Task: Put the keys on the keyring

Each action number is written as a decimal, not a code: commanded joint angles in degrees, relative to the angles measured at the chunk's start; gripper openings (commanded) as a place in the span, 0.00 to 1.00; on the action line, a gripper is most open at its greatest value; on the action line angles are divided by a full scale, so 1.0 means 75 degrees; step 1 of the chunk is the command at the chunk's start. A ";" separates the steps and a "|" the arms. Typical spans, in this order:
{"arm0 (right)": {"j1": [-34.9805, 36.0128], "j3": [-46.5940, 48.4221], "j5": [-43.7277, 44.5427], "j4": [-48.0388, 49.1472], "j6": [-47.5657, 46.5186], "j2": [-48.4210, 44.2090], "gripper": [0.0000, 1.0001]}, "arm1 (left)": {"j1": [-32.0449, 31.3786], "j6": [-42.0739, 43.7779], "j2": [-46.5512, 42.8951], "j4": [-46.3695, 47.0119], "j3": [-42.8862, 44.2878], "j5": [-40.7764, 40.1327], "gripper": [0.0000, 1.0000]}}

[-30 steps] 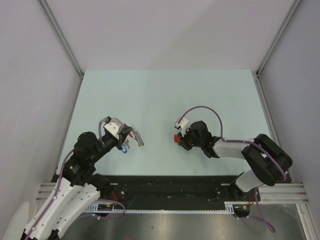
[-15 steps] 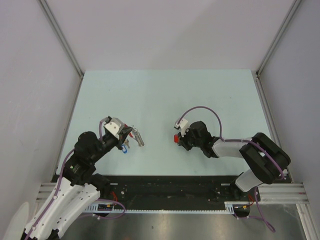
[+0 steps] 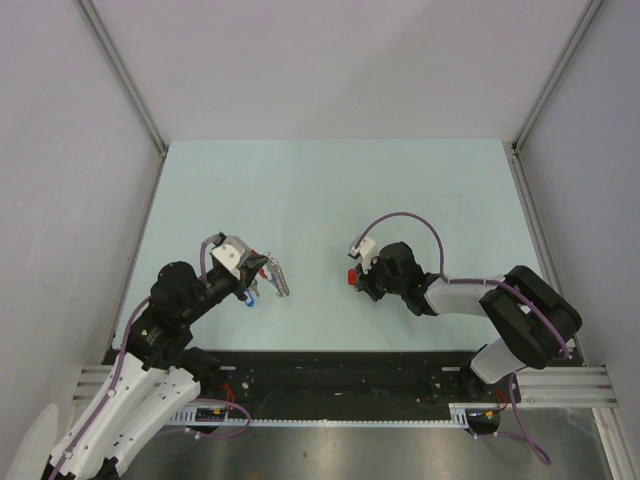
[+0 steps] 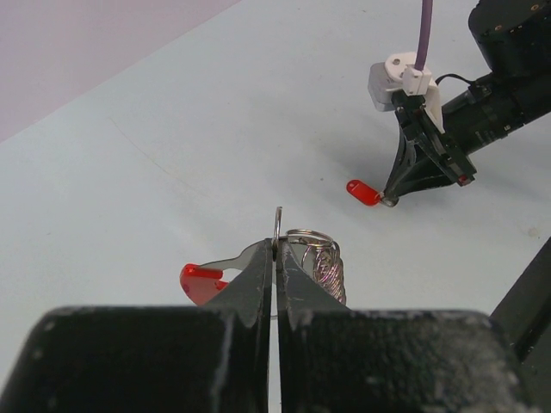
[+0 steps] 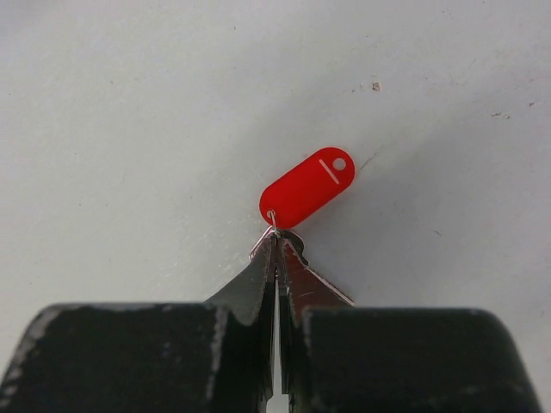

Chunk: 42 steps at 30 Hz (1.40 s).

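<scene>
Black left fingers (image 4: pixel 263 268) clamped on keyring (image 4: pixel 323 258), right fingers (image 5: pixel 265 262) pinching red key (image 5: pixel 307 187), only the right low

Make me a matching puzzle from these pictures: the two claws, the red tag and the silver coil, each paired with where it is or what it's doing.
Things:
1. left gripper
2. right gripper
3. red tag
4. silver coil

Places or states:
A. resting on the table
B. shut on the red tag's metal end
C. shut on the keyring's thin wire
D. bunched right beside the left gripper

Pairs: 1-C, 2-B, 3-A, 4-D
</scene>
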 commanded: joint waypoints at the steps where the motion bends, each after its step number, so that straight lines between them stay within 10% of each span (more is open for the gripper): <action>1: -0.0022 -0.0056 -0.0240 0.0142 -0.0005 -0.0481 0.00 | 0.0080 -0.0063 0.0043 0.0437 -0.0023 0.0282 0.01; 42: 0.0691 0.2123 -0.0781 -0.4415 -0.1000 -0.3669 0.00 | 0.0057 0.0474 0.1753 0.0590 0.0737 0.3292 0.00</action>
